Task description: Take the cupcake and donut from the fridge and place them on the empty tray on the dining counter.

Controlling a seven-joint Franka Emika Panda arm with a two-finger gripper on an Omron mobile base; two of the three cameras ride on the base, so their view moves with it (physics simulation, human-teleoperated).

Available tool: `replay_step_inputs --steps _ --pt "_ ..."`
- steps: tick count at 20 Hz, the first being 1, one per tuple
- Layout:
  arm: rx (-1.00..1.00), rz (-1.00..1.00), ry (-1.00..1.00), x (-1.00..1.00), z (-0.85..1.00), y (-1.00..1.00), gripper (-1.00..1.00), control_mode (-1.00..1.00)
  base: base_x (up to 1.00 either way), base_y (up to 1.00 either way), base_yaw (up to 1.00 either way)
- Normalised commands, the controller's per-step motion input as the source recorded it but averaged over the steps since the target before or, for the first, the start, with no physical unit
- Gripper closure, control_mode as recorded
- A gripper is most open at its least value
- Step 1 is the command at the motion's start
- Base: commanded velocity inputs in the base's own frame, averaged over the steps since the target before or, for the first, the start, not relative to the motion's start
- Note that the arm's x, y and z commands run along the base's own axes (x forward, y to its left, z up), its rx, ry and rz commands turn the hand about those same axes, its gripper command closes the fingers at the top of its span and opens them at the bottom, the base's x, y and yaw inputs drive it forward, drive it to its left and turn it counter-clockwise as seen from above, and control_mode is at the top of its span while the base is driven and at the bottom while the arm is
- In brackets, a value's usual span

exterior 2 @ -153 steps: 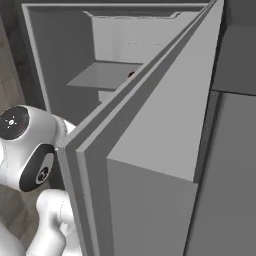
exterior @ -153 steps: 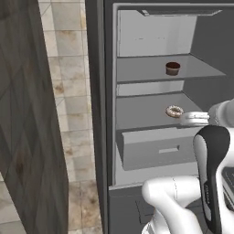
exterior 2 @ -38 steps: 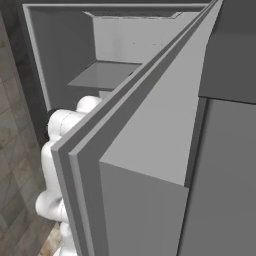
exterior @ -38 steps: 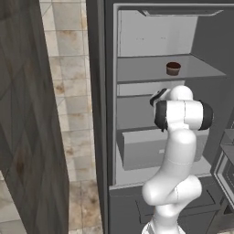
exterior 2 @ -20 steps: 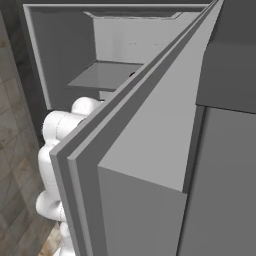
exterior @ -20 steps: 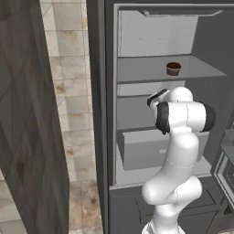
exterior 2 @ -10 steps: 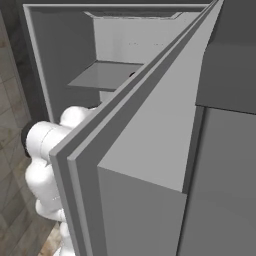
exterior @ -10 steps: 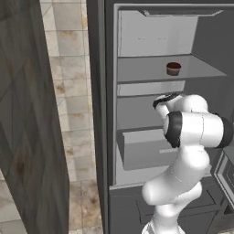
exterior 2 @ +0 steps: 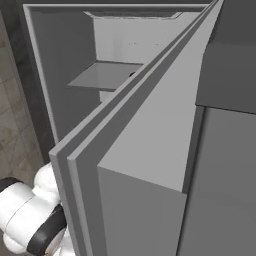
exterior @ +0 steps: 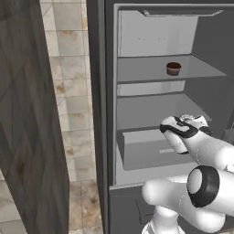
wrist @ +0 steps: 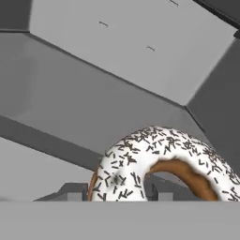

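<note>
The fridge (exterior: 151, 91) stands open. The gripper (wrist: 115, 194) is clamped on the donut (wrist: 159, 161), one tip on each side of the ring's near edge, by the middle shelf. The cupcake (exterior: 173, 68) sits near the upper shelf's right front corner. Nothing appears delivered; both treats remain to go.

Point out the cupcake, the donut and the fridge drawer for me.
cupcake (exterior: 173, 68): left base view, its dark side.
donut (wrist: 136, 161): hand view, iced top of the ring.
fridge drawer (exterior: 146, 151): left base view, front panel.
</note>
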Motion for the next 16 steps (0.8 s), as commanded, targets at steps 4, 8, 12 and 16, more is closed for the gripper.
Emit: replay_step_inputs --steps 4,8,12,16 --pt "-0.22 0.04 0.25 -0.45 1.00 0.24 1.00 -1.00 0.00 0.00 0.00" --pt "-0.23 0.05 0.35 -0.29 1.00 0.19 1.00 -1.00 0.00 0.00 0.00" --pt "-0.23 0.13 0.50 -0.53 1.00 0.21 1.00 -1.00 0.00 0.00 0.00" --pt "-0.06 0.14 0.30 -0.79 0.71 0.01 1.00 -1.00 0.00 0.00 0.00"
